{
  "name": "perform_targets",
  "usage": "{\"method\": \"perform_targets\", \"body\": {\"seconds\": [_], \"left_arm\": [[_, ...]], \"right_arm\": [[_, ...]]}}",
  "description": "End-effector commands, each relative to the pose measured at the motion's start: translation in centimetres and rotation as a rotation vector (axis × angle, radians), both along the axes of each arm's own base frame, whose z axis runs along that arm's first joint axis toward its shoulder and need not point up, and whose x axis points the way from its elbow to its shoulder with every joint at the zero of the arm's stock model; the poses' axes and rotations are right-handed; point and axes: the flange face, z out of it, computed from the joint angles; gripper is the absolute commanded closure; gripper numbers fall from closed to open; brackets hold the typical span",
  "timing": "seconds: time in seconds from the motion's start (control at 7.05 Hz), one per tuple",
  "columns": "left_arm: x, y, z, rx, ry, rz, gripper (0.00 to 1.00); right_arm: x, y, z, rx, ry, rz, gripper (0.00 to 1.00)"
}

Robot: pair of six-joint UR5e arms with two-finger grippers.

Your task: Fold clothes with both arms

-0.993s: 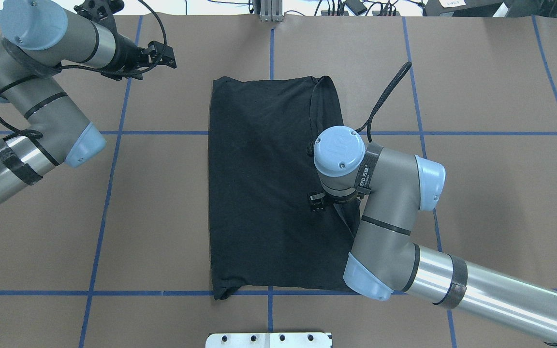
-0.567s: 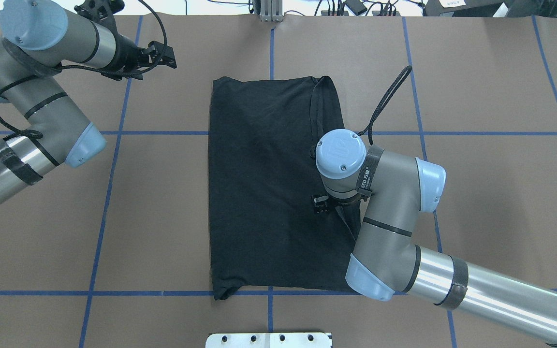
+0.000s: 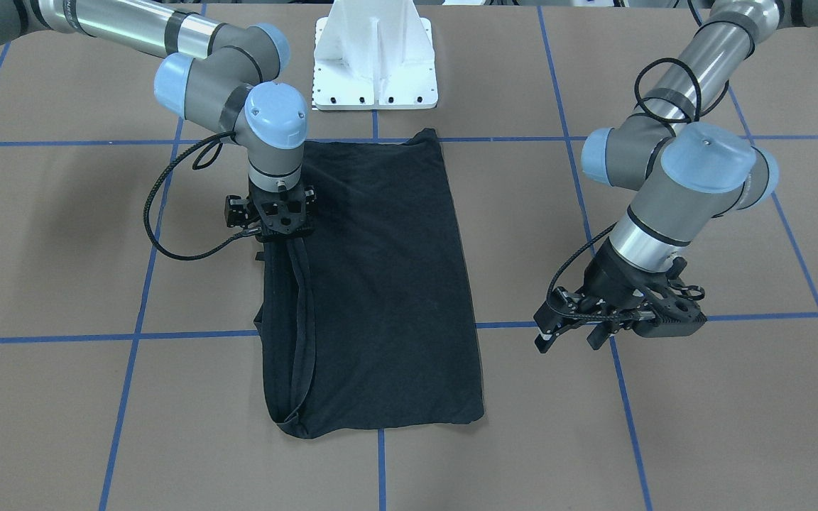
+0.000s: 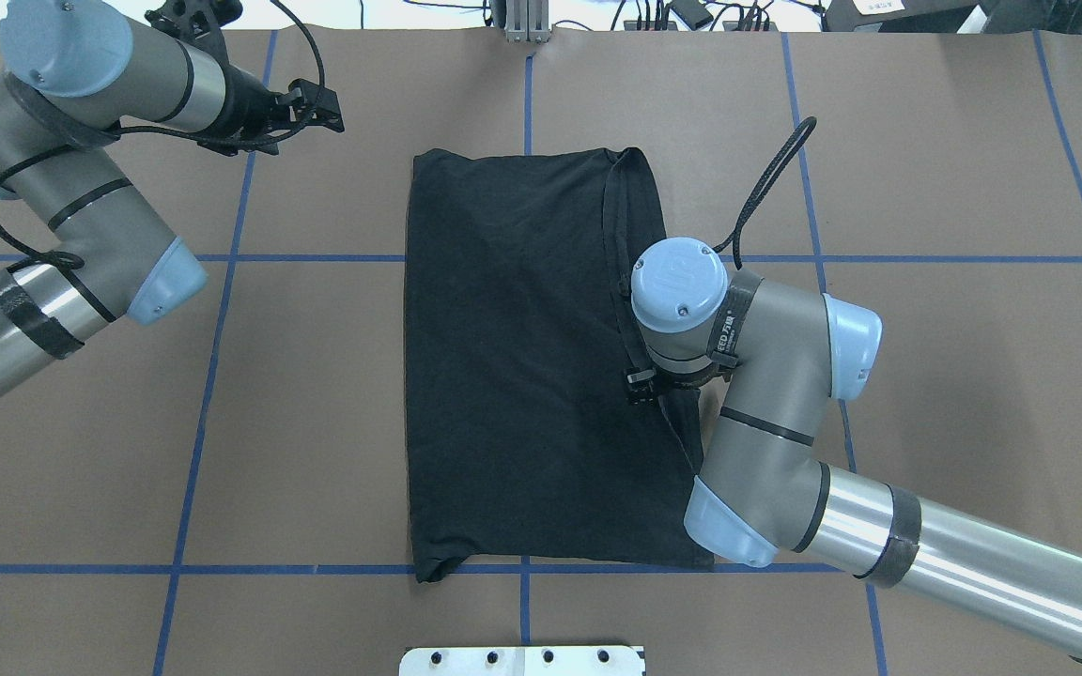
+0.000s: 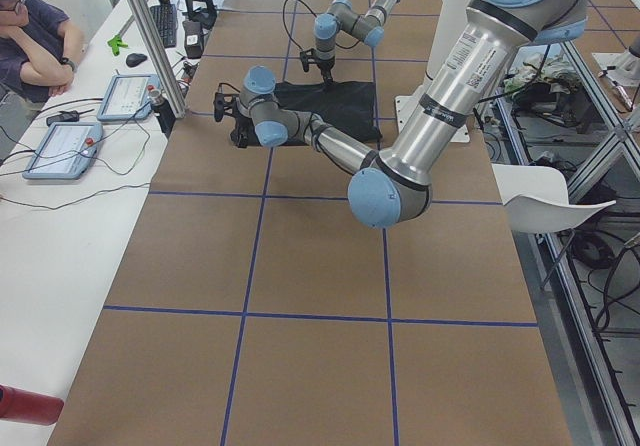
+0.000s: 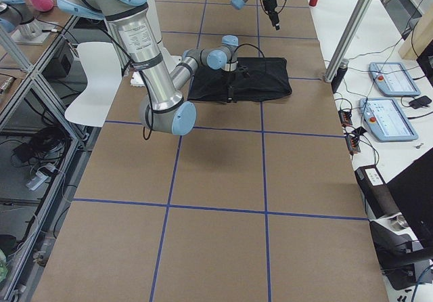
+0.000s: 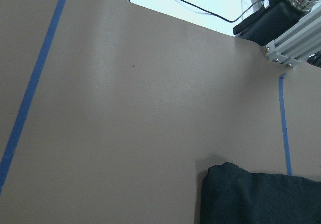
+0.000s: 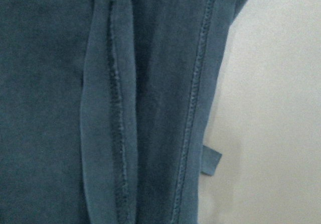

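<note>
The black T-shirt lies folded in a long rectangle at the table's middle, also in the front view. Its logo is hidden. My right gripper points straight down on the shirt's right side, and is open at a raised fold of the fabric; it also shows in the front view. The right wrist view shows hems of the shirt and bare table up close. My left gripper is open and empty, off the shirt's far left corner, above bare table.
The white flanged pedestal stands just behind the shirt on the robot's side. Blue tape lines cross the brown table. An aluminium post and cables sit at the far edge. An operator sits beside the table.
My right gripper has moved a little to the right, and the raised fold of the shirt has stayed in place. The left arm has not moved.
</note>
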Motion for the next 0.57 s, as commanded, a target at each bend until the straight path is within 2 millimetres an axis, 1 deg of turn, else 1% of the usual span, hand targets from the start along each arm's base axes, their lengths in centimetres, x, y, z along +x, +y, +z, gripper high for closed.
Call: {"method": "perform_targets", "body": {"seconds": [0.0, 0.14, 0.28, 0.43], "left_arm": [[0.0, 0.0, -0.2, 0.002, 0.001, 0.000, 0.00], [0.1, 0.0, -0.3, 0.003, 0.002, 0.001, 0.00], [0.1, 0.0, -0.4, 0.004, 0.005, 0.000, 0.00], [0.1, 0.0, -0.4, 0.004, 0.005, 0.000, 0.00]], "right_arm": [[2.3, -1.6, 1.5, 0.005, 0.024, -0.011, 0.00], [3.5, -2.6, 2.1, 0.005, 0.027, -0.023, 0.00], [4.7, -2.9, 4.0, -0.006, 0.047, -0.025, 0.00], [6.6, -2.4, 5.0, 0.000, 0.048, -0.027, 0.00]]}}
